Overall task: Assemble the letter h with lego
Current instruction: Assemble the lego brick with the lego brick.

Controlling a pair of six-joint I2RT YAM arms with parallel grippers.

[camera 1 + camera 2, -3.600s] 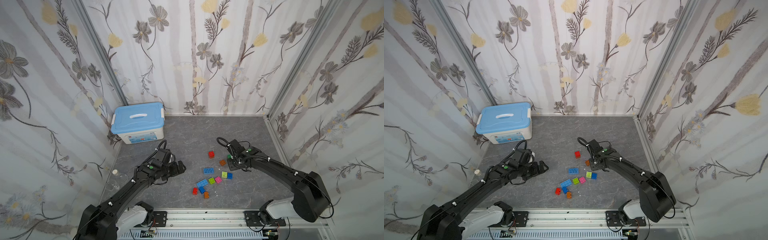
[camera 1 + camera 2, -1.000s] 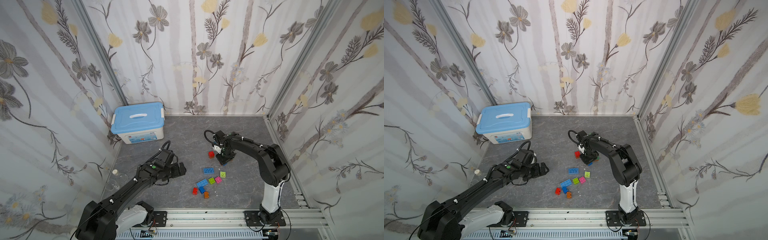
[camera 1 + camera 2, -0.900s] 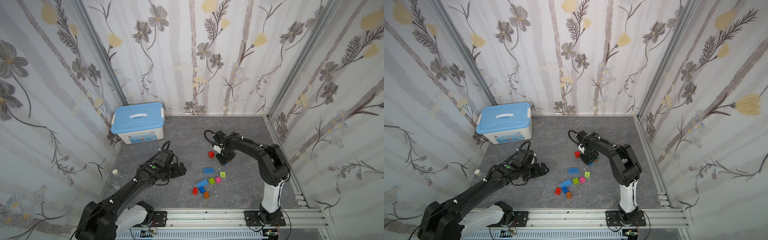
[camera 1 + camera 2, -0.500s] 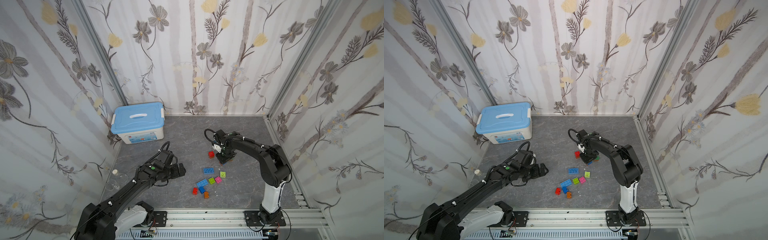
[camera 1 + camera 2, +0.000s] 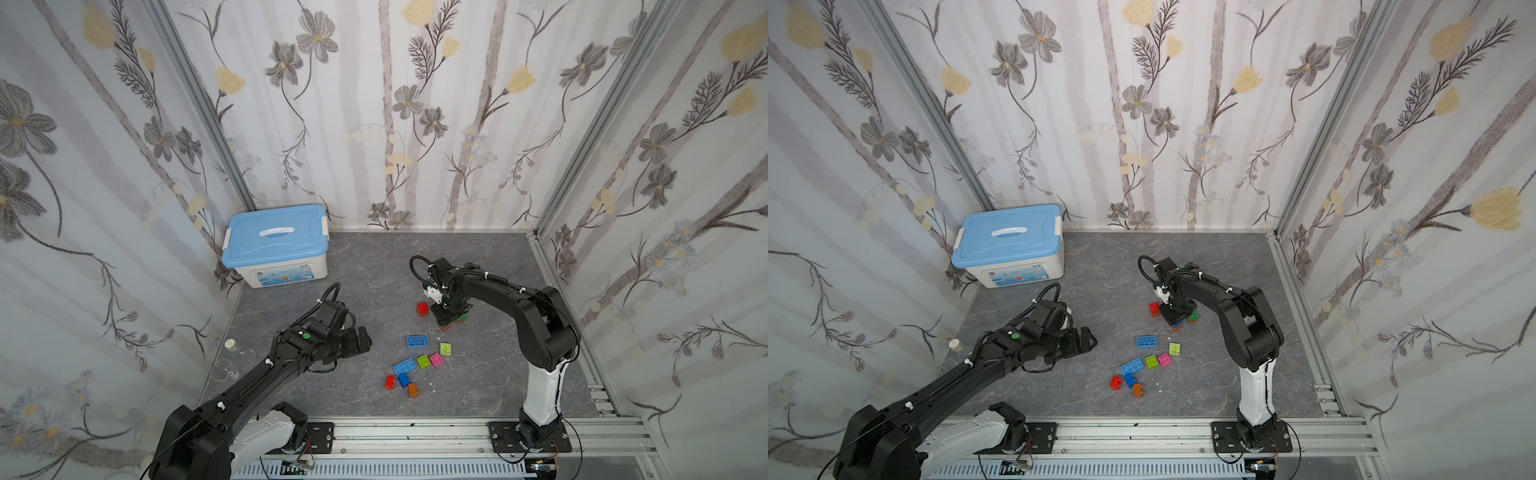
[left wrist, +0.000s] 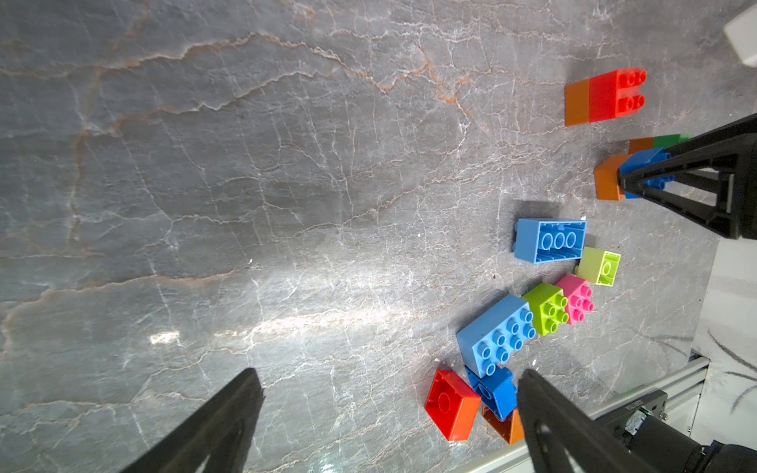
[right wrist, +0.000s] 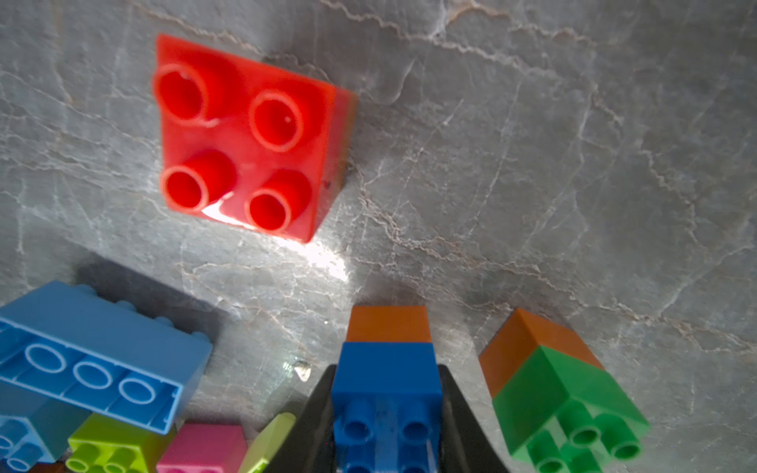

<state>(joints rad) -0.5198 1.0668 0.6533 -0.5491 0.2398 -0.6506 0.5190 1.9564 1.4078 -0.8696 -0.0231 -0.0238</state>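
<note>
My right gripper (image 5: 448, 318) points down, shut on a dark-blue brick (image 7: 387, 376) that sits flush on an orange brick (image 7: 388, 324). Beside it stand a green-on-orange stack (image 7: 561, 393) and a red-on-orange stack (image 7: 241, 131). Loose lego lies nearer the front: a light-blue long brick (image 5: 417, 341) upside down, lime bricks (image 5: 446, 348), a pink one (image 5: 436, 359), another light-blue long one (image 5: 404, 366), then red (image 5: 390, 382), blue (image 5: 403, 379) and orange (image 5: 412, 390). My left gripper (image 5: 361, 340) hovers open left of that group, holding nothing; in the left wrist view my left gripper (image 6: 389, 372) frames floor with the red, blue and orange bricks near its right finger.
A white storage box with a light-blue lid (image 5: 276, 245) stands at the back left corner. A small clear bottle with a white cap (image 5: 230, 344) lies by the left wall. Papered walls close three sides; a metal rail (image 5: 415, 432) runs along the front.
Since the earliest frames the right arm has swung round and brought the dark-blue brick onto the orange one. Over the last second neither arm has visibly moved.
</note>
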